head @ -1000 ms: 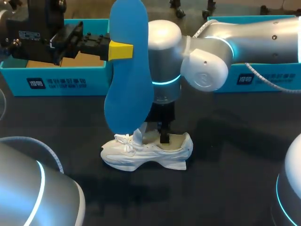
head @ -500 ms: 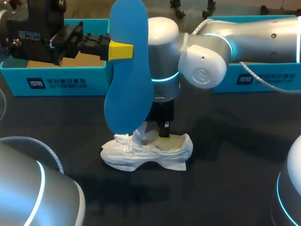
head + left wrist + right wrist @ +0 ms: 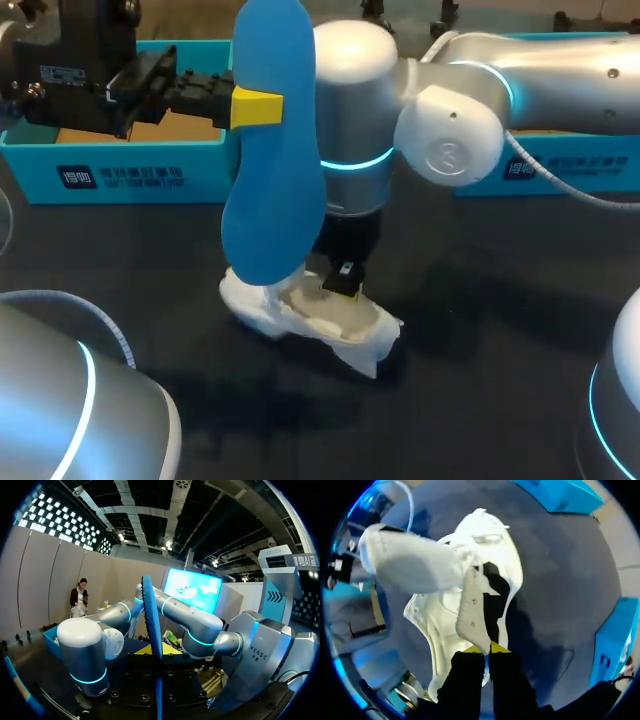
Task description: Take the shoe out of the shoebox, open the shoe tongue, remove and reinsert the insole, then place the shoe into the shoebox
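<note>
Overhead, the left fingers (image 3: 255, 107) grip a blue insole (image 3: 275, 200) and hold it upright in the air, well above the dark surface (image 3: 480, 350). One yellow tip presses the insole's near face and the other is hidden behind it. The insole's lower end hangs just over the toe end of a white shoe (image 3: 330, 325), which hangs at a slant just above the surface. The right arm (image 3: 450, 140) comes in from the right and points straight down. Its right fingers (image 3: 342, 288) are set into the shoe's opening, the yellow tips pressed together there. A teal left shoebox (image 3: 120, 175) stands at the far left of the surface, behind the left arm's wrist. A second teal box (image 3: 540, 165) stands at the far right, behind the right arm.

From the left wrist, the insole (image 3: 151, 615) shows edge-on as a thin blue blade rising out from between the left fingers (image 3: 145, 651). The right arm (image 3: 87, 650) stands beyond it.

From the right wrist, the right fingers (image 3: 492, 648) are closed on a pale strip (image 3: 472, 610) of the shoe's upper, pinching its end between the yellow tips. The shoe (image 3: 505, 565) hangs ahead of them with its opening facing the camera, held off the surface (image 3: 560, 580). Whether the strip is the tongue I cannot tell.
</note>
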Robot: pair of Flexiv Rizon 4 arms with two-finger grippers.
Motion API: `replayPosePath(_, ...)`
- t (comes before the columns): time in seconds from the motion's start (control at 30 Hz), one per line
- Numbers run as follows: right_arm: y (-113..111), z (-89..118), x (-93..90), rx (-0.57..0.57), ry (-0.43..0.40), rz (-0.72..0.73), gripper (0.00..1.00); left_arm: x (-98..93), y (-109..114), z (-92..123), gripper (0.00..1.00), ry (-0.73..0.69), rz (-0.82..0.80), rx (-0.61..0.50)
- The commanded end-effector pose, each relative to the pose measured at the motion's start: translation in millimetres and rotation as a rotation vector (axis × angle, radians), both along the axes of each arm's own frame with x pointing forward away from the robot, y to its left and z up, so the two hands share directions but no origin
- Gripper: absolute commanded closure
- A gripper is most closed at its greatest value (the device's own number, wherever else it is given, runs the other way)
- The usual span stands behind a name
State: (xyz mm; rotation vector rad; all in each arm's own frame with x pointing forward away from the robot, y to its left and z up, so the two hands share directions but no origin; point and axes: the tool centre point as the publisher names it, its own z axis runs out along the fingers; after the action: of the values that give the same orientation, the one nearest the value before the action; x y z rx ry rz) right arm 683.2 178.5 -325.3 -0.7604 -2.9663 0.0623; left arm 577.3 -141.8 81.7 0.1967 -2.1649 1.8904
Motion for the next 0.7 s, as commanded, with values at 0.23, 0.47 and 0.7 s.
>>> replayPosePath(0.23, 1.5, 30.2, -21.4, -0.049, -0.022, -0.192, 1.0, 2.1, -1.2, 0.8, 1.0, 0.0, -0.004, 0.004)
replayPosePath(0.47, 1.5, 30.2, -21.4, -0.049, -0.022, -0.192, 1.0, 2.1, -1.2, 0.8, 1.0, 0.0, -0.004, 0.004)
replayPosePath(0.7, -12.3, 34.2, -34.6, 0.049, 0.034, -0.588, 1.0, 2.1, -1.2, 0.8, 1.0, 0.0, -0.004, 0.004)
